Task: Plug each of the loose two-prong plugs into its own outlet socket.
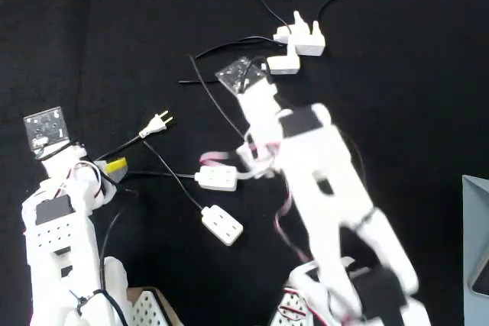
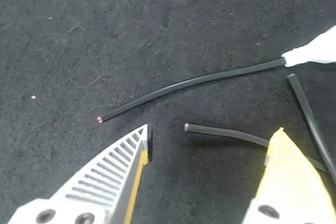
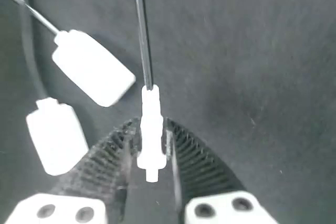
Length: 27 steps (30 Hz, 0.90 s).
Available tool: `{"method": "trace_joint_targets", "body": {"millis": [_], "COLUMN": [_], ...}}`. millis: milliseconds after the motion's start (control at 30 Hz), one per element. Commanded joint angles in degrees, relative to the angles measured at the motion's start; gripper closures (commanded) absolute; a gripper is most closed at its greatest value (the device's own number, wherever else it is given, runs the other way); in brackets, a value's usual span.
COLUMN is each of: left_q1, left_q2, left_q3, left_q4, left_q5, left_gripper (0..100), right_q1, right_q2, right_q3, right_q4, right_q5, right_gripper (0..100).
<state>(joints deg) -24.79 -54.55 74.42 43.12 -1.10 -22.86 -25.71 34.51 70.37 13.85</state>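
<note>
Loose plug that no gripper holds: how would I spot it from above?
On the black table, look past the left arm, toward the middle. A thin black cord there ends in a small white plug. Unlike the blocky white sockets nearer the right arm, it is slim, with two bare prongs.

A: Far edge of the table [image 1: 412, 112]?
B: Socket cluster [image 1: 306, 42], pieces touching. Held plug [image 3: 151, 106] between the right gripper [image 3: 151, 127] jaws, well short of it.
A: Middle?
B: Middle socket [image 1: 218, 179]; near socket [image 1: 222, 224] just before it. Loose plug [image 1: 157, 123] behind them, toward the left edge, apart.
</note>
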Motion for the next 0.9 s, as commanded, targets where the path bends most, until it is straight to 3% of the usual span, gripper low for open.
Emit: {"method": "trace_joint_targets", "body": {"millis": [0, 200, 533, 867], "left_q1": [1.63, 2.33, 15.43, 25.71], "left_q2": [-1.05, -1.05, -1.05, -1.05], "left_q3": [-1.63, -1.71, -4.70, -14.99], "left_q4": [-1.14, -8.35, -10.64, 4.04], "left_q5": [0.70, 6.33, 10.46, 10.46], "left_gripper": [65, 65, 65, 65], "right_q1": [-5.19, -14.33, -20.57, -20.57], "right_q2": [-10.86, -19.03, -20.79, -20.79], "right_q3": [4.97, 13.14, 17.36, 19.47], "right_q4": [-6.42, -16.62, -24.00, -24.79], "right_q5": [-4.04, -9.05, -13.19, -13.19], "right_gripper": [98.7, 98.7, 98.7, 98.7]}}
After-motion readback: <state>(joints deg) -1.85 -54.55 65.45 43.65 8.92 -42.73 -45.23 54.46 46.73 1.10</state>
